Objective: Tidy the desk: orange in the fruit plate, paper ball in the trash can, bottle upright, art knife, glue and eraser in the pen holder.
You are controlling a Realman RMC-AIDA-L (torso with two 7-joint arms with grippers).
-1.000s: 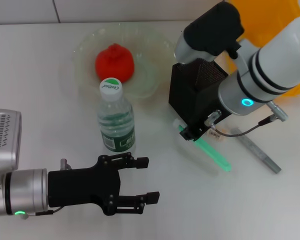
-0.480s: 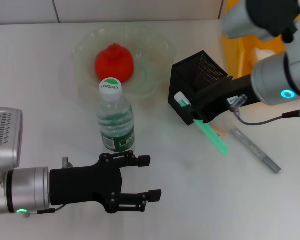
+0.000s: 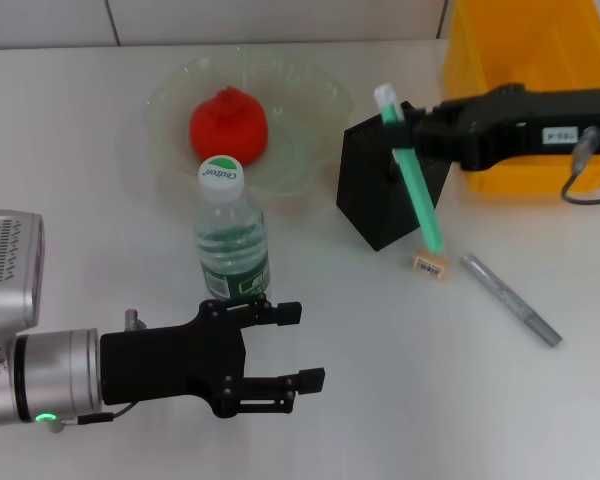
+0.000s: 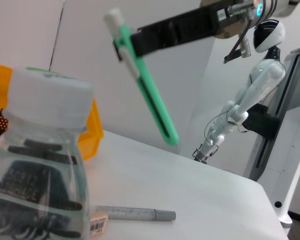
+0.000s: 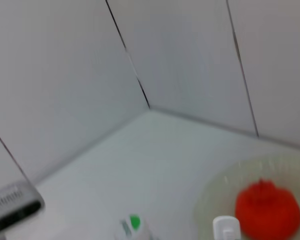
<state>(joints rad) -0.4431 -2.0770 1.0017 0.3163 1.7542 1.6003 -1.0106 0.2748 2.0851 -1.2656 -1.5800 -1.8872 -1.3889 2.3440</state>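
Art knife (image 3: 412, 175) (green) in right gripper (image 3: 404, 130).

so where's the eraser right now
In the head view the eraser lies on the table right of centre, just in front of the pen holder, beside the silver pen.

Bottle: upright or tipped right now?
Upright. In the head view the bottle stands on its base with its cap facing up, just in front of the fruit plate; the open left gripper is not touching it.
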